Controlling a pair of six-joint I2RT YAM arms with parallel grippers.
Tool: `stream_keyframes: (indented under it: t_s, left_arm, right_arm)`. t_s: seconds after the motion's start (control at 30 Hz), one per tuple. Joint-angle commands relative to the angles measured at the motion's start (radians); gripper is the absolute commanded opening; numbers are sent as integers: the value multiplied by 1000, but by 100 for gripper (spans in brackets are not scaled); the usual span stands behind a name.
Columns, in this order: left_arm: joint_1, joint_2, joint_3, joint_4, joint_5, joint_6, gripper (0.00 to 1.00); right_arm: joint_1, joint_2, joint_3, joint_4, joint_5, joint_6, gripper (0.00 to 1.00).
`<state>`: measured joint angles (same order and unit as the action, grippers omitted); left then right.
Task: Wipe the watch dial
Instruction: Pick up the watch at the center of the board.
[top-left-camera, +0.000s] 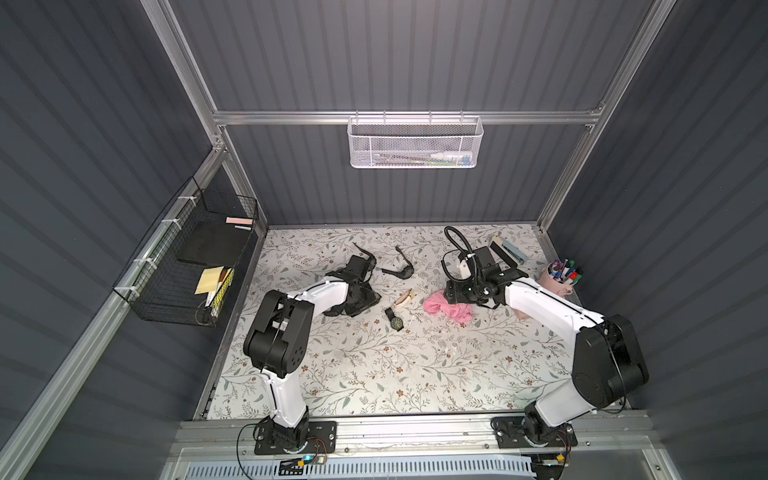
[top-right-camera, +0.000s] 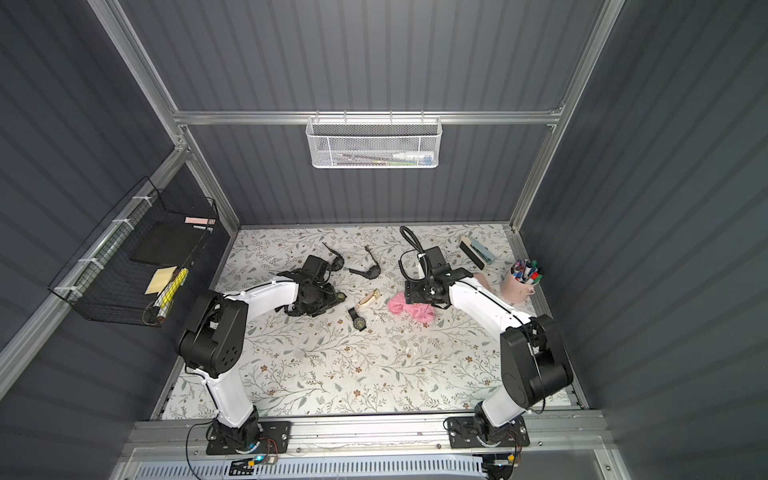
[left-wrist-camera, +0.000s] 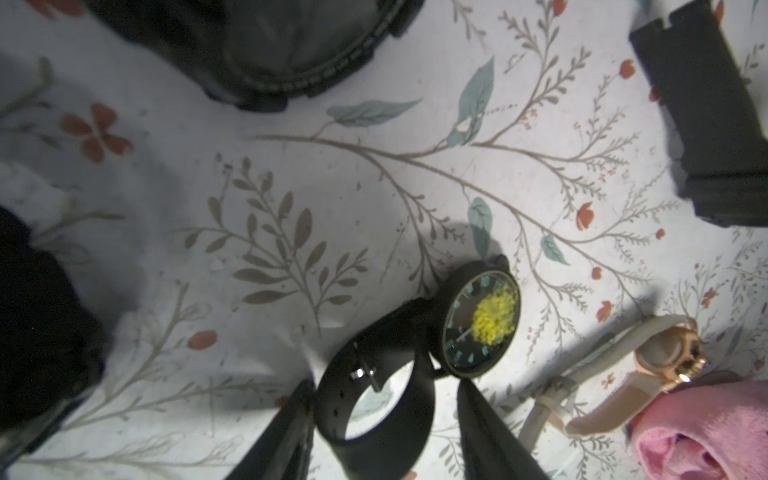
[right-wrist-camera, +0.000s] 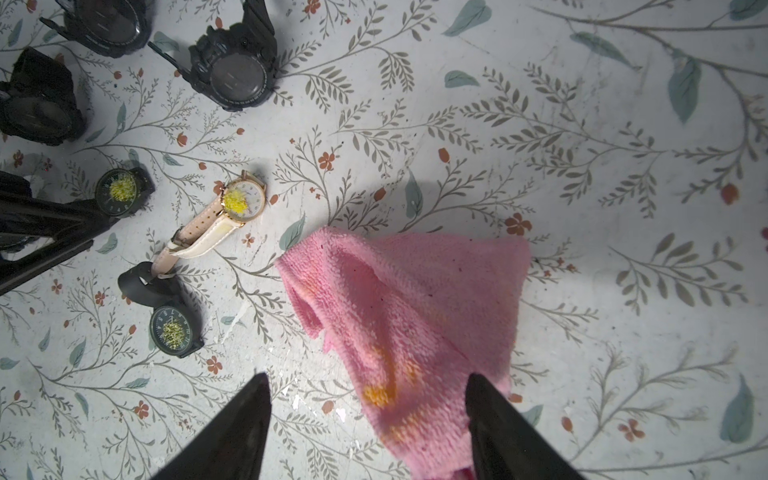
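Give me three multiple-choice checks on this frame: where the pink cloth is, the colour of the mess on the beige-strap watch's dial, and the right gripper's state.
1. Where is the pink cloth?
A. hanging off an edge
B. on the table, under the right gripper
C. covering a watch

2. What colour is the mess on the beige-strap watch?
A. yellow
B. blue
C. red

3. What state is the right gripper in?
A. shut on the cloth
B. shut on a watch
C. open

Answers:
1 B: the right wrist view shows it lying on the table between the fingers.
2 A: there is a yellow clump on the pale dial.
3 C: the jaws stand wide apart.
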<state>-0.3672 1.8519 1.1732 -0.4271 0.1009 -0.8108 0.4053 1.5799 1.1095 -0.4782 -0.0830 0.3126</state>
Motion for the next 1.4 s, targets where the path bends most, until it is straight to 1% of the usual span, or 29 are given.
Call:
stream_keyframes:
  t_s: [0.0, 0.17, 0.33, 0.5, 0.6, 0.87, 0.93, 1.07, 1.27, 1.37]
  left_arm:
    - [15, -25, 31, -55, -27, 38, 58]
    - [42, -4, 33, -59, -21, 29, 59]
    - [44, -3, 20, -14, 10, 30, 59]
    - [44, 38, 35, 12, 31, 21, 57]
    - [44, 52, 41, 20, 31, 19, 52]
    - [44, 56, 26, 6, 51, 43, 32]
    - [44, 53, 26, 2, 49, 54, 29]
    - [44, 34, 14, -7, 47, 72, 28]
    - [44, 24, 24, -5, 59, 117, 21]
    - [44, 31, 44, -3, 64, 139, 14]
  right_arm:
    - [-3, 20, 25, -14, -9, 5, 75]
    - [-3, 31, 28, -17, -11, 2, 75]
    - [-3, 47, 34, -15, -14, -1, 75]
    - [-3, 61, 47, -16, -23, 0, 75]
    - [-3, 67, 50, -17, -23, 0, 75]
    - [-3, 73, 50, -16, -25, 5, 75]
    - [-3, 72, 50, -18, -25, 5, 75]
    - [-3, 74, 54, -18, -24, 8, 75]
    - [-4, 80, 55, -16, -32, 14, 75]
    - [-3, 78, 55, -20, -28, 11, 75]
